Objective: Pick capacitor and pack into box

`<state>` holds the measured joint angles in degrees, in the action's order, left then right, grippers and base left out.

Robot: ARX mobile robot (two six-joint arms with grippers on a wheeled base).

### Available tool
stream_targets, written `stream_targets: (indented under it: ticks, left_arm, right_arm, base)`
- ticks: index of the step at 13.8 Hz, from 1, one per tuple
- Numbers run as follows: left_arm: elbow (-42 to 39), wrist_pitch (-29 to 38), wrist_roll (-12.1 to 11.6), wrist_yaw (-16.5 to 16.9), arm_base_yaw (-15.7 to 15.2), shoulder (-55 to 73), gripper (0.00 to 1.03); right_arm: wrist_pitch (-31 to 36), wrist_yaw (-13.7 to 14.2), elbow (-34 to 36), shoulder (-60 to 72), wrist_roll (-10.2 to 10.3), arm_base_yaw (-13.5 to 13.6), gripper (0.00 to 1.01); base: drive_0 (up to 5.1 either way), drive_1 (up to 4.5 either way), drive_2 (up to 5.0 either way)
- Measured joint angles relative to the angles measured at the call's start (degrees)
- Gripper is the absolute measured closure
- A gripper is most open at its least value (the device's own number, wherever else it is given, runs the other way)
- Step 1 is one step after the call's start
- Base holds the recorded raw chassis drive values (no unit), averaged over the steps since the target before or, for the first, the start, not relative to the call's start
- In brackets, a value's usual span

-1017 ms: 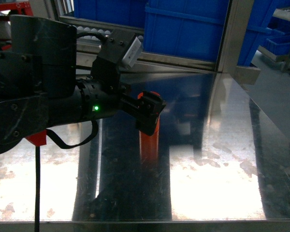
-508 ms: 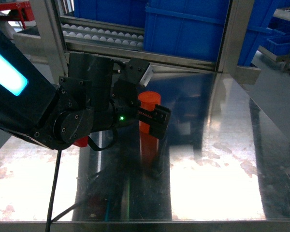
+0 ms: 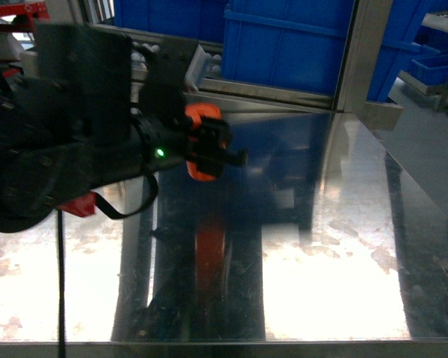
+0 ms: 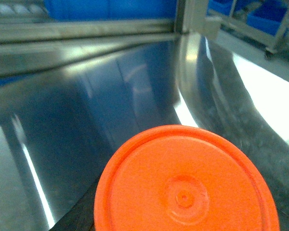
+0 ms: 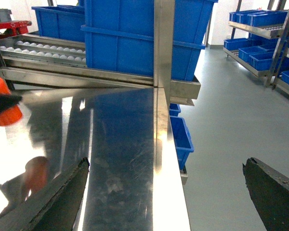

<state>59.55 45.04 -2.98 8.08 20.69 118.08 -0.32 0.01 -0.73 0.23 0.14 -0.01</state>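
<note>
Step in hand: carry phase. Left gripper jaws closed on orange capacitor, lifted clear above the steel counter, reflection directly beneath. Capacitor's flat end cap fills left wrist view. Right gripper jaws spread wide, empty, off the counter's right edge. Box not in any view. Next, likely: locate box, transport capacitor over it, lower, release.

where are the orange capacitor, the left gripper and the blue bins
orange capacitor (image 4: 185,185), left wrist view, flat round end face
left gripper (image 3: 213,145), head view, black fingers clamped on the capacitor
blue bins (image 5: 135,38), right wrist view, front wall
</note>
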Motion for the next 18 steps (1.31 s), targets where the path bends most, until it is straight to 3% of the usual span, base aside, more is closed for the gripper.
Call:
stream_targets:
  ticks: [3, 6, 8, 10, 14, 16, 18]
  left_arm:
    - [-19.4, 4.9, 1.0, -8.9, -0.6, -22.4, 0.59]
    - [-35.7, 2.7, 0.3, -21.7, 2.7, -47.3, 0.59]
    - [-43.4, -6.3, -0.2, -30.4, 7.5, -60.8, 0.59]
    - [-47.2, -19.1, 1.0, -41.1, 17.0, -78.0, 0.59]
    - [-47.5, -21.4, 1.8, -43.1, 16.4, -81.0, 0.59]
    - [-51.2, -25.1, 2.6, -38.3, 8.6, -88.7, 0.59]
    - [-53.3, -28.7, 2.7, -30.4, 1.4, -95.1, 0.59]
  right_arm:
    - [0.0, 0.0, 0.0, 0.0, 0.0, 0.0, 0.03]
    - [0.0, 0.0, 0.0, 0.0, 0.0, 0.0, 0.03]
    - [0.0, 0.0, 0.0, 0.0, 0.0, 0.0, 0.03]
    - [0.0, 0.0, 0.0, 0.0, 0.0, 0.0, 0.03]
    - [0.0, 0.0, 0.0, 0.0, 0.0, 0.0, 0.03]
    - [0.0, 0.0, 0.0, 0.0, 0.0, 0.0, 0.03]
    - [0.0, 0.0, 0.0, 0.0, 0.0, 0.0, 0.03]
  base:
    - [0.0, 0.00, 0.0]
    - [0.0, 0.00, 0.0]
    - [0.0, 0.00, 0.0]
    - [0.0, 0.00, 0.0]
    - [0.0, 0.00, 0.0]
    - [0.0, 0.00, 0.0]
    - [0.0, 0.00, 0.0]
